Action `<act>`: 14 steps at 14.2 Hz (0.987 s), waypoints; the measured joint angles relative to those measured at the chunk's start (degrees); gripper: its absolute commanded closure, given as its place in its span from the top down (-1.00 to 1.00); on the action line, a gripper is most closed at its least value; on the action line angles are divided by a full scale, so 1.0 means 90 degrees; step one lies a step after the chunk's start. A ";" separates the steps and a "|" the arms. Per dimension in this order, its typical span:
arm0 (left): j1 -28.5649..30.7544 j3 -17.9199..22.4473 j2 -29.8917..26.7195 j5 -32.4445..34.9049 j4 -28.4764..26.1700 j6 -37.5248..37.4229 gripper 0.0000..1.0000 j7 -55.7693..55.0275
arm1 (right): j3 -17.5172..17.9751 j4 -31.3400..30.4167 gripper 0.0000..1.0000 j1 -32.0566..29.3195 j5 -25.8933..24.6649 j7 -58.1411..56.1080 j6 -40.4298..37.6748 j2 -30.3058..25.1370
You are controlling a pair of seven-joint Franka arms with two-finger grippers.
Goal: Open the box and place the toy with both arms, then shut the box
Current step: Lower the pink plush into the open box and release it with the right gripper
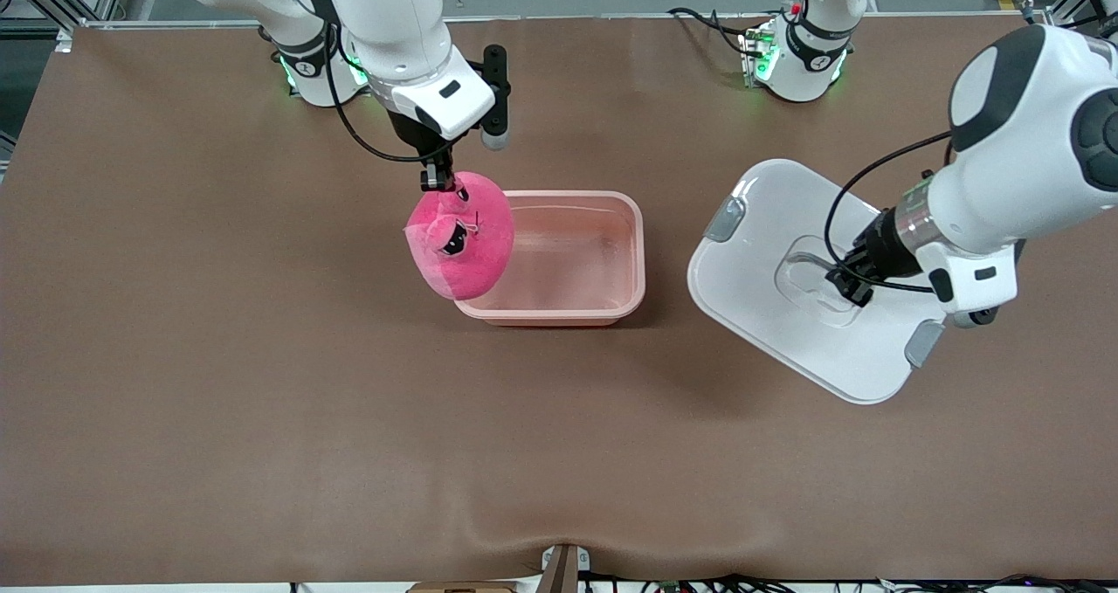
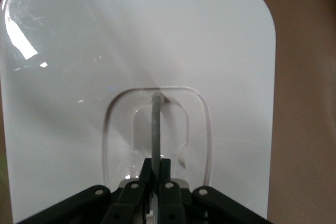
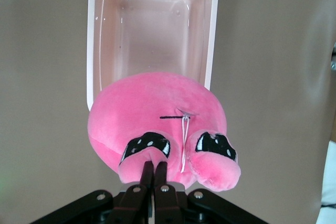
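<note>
**Box open, toy carried over its edge, lid held aside**

The box (image 1: 572, 261) is seen open and empty near the middle of the table (image 1: 218, 357), toward the robots' edge. Its lid (image 1: 777, 252) is off and held tilted over the table toward the left arm's end, well apart from the box. The left gripper (image 1: 852, 283) is clamped on the clear handle (image 2: 156, 129) in the lid's recess, fingers pressed together around the thin bar. The toy (image 1: 461, 237) is held up by the right gripper (image 1: 437, 178), whose fingers are pinched tight on one small nub by the eyes; the plush hangs over the box's end wall on the right arm's side, partly over the cavity, partly over bare table.

Progress is judged at roughly halfway: opening is done, the toy is lifted but not yet inside. Left to do: the toy to be brought fully over the cavity and released, then the lid to be carried across, seated on the rim and its grey clips (image 1: 725, 219) closed
</note>
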 measured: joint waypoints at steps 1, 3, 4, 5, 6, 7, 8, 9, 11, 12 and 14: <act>0.0111 0.0016 0.0017 0.0000 0.0000 0.0000 -1.00 0.0311 | 0.0008 -0.0001 -1.00 0.0005 0.0000 -0.0141 0.0064 0.0034; 0.0347 0.0048 0.0080 0.0018 -0.0002 -0.0003 -1.00 0.0922 | 0.0013 -0.0002 -1.00 0.0011 0.0000 -0.0477 0.0133 0.0092; 0.0423 0.0057 0.0132 0.0066 -0.0003 -0.0004 -1.00 0.1134 | 0.0013 -0.0006 -1.00 0.0011 0.0000 -0.0587 0.0134 0.0111; 0.0458 0.0068 0.0191 0.0134 -0.0004 -0.0003 -1.00 0.1265 | 0.0013 -0.0021 -1.00 0.0011 0.0000 -0.0655 0.0134 0.0128; 0.0470 0.0078 0.0248 0.0190 -0.0004 -0.0004 -1.00 0.1345 | 0.0015 -0.0042 -1.00 0.0017 0.0000 -0.0703 0.0134 0.0146; 0.0490 0.0083 0.0298 0.0217 -0.0006 -0.0003 -1.00 0.1382 | 0.0018 -0.0060 -1.00 0.0042 0.0000 -0.0741 0.0135 0.0160; 0.0532 0.0085 0.0341 0.0237 -0.0007 -0.0003 -1.00 0.1395 | 0.0021 -0.0068 -1.00 0.0085 0.0000 -0.0760 0.0135 0.0169; 0.0582 0.0085 0.0377 0.0246 -0.0008 -0.0003 -1.00 0.1420 | 0.0021 -0.0074 -1.00 0.0136 0.0000 -0.0767 0.0135 0.0171; 0.0650 0.0087 0.0425 0.0257 -0.0008 -0.0003 -1.00 0.1505 | 0.0025 -0.0095 -1.00 0.0248 0.0000 -0.0769 0.0135 0.0175; 0.0659 0.0086 0.0434 0.0258 -0.0008 -0.0003 -1.00 0.1516 | 0.0024 -0.0112 -1.00 0.0300 0.0000 -0.0769 0.0135 0.0182; 0.0659 0.0085 0.0437 0.0258 -0.0008 -0.0003 -1.00 0.1568 | 0.0025 -0.0160 -1.00 0.0387 0.0000 -0.0769 0.0137 0.0200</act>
